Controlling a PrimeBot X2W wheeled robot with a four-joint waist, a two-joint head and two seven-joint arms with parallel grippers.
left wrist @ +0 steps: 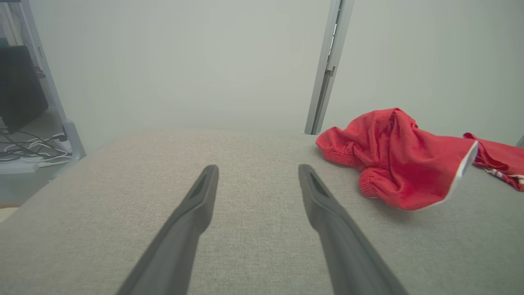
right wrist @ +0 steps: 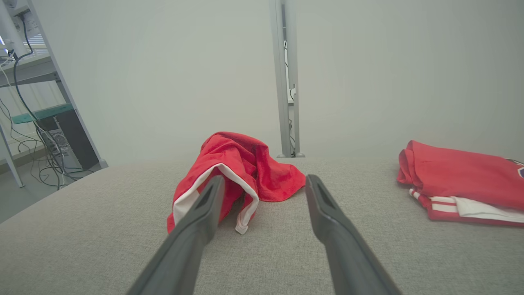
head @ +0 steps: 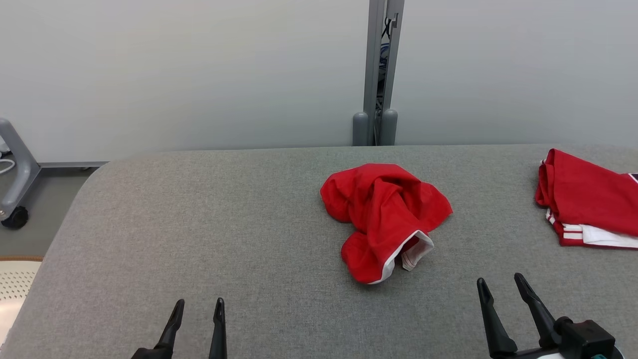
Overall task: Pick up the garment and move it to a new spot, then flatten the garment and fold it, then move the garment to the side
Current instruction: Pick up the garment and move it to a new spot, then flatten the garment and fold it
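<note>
Here the red garment (head: pixel 384 214) lies crumpled on the table (head: pixel 199 224).

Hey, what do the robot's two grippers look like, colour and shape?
The left gripper and right gripper each have two long, matte dark grey jaws that taper to narrow tips, with a shallow recess on the inner face near each tip. Behind the right gripper sits a black blocky mount with a small teal mark at its base.
</note>
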